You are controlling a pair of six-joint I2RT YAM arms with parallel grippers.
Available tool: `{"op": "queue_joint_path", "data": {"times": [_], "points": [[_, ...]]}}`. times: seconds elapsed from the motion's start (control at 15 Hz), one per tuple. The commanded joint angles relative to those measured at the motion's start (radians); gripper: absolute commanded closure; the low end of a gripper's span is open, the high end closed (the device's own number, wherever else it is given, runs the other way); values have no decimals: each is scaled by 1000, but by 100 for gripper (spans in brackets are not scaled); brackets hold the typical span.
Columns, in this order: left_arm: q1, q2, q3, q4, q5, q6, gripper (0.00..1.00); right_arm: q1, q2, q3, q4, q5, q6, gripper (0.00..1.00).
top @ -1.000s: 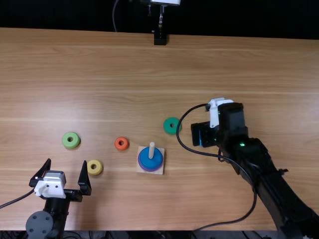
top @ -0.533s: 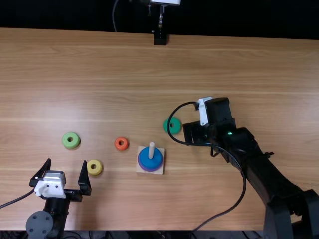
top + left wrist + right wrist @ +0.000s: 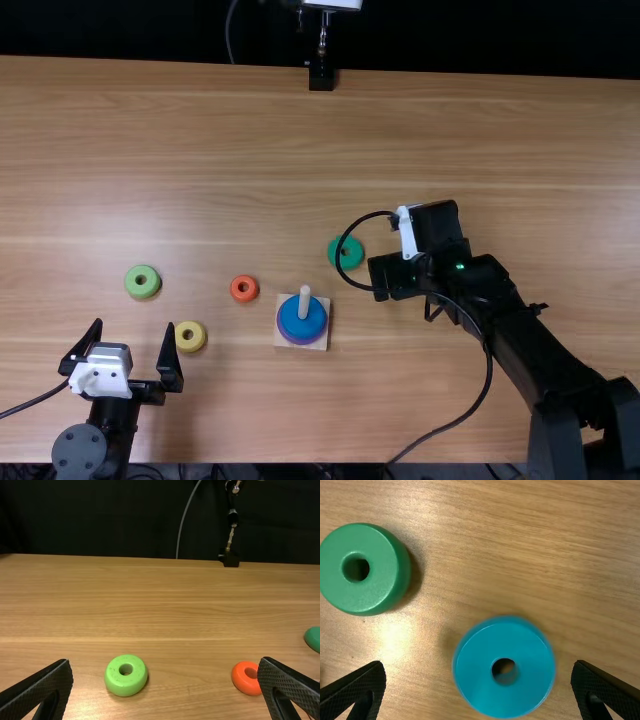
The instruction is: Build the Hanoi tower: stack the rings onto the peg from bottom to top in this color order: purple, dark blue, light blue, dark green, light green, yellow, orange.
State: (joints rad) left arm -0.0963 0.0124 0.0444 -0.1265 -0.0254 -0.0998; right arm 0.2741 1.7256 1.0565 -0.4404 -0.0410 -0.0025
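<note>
Top view, clock around peg [image 3: 305, 303] | left gripper [image 3: 135, 325] 9 o'clock, released, fingers spread | yellow ring [image 3: 202, 337] 9 | on peg: purple ring [image 3: 304, 343], dark blue ring [image 3: 291, 323] above | orange ring [image 3: 235, 290] 10 | light green ring [image 3: 132, 285] 9–10 | right gripper [image 3: 388, 276] 2, released, fingers astride light blue ring [image 3: 480, 670] | dark green ring [image 3: 350, 259] 1

Over there, the upright pale peg [image 3: 304, 302] rises from its square wooden base [image 3: 324, 344], dark blue ring [image 3: 300, 324] resting on the purple ring [image 3: 302, 343]. Loose on the table, hole-up, I see the orange ring [image 3: 243, 298] near the base, yellow [image 3: 199, 336] and light green [image 3: 126, 684] farther left, and dark green [image 3: 375, 590] near light blue [image 3: 479, 667], not touching.
</note>
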Motion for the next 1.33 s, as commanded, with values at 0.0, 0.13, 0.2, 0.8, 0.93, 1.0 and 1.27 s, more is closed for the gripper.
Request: {"op": "queue_joint_path", "data": {"times": [0.0,0.13,0.2,0.8,0.93,1.0,1.27], "points": [[9,-12,-44,-10,3,17,0,-7,60,33,-1,6,-5,0],[9,-12,-44,-10,3,17,0,-7,65,34,-1,6,-3,0],[9,-12,-44,-10,3,17,0,-7,68,40,-1,6,-3,0],[9,-12,-44,-10,3,17,0,-7,95,48,-43,6,-5,0],[9,-12,-44,-10,3,17,0,-7,103,50,-52,6,-5,0],[9,-12,-44,-10,3,15,0,-7,108,50,-52,6,-7,0],[9,-12,-44,-10,3,17,0,-7,108,48,-54,6,-7,0]]}}
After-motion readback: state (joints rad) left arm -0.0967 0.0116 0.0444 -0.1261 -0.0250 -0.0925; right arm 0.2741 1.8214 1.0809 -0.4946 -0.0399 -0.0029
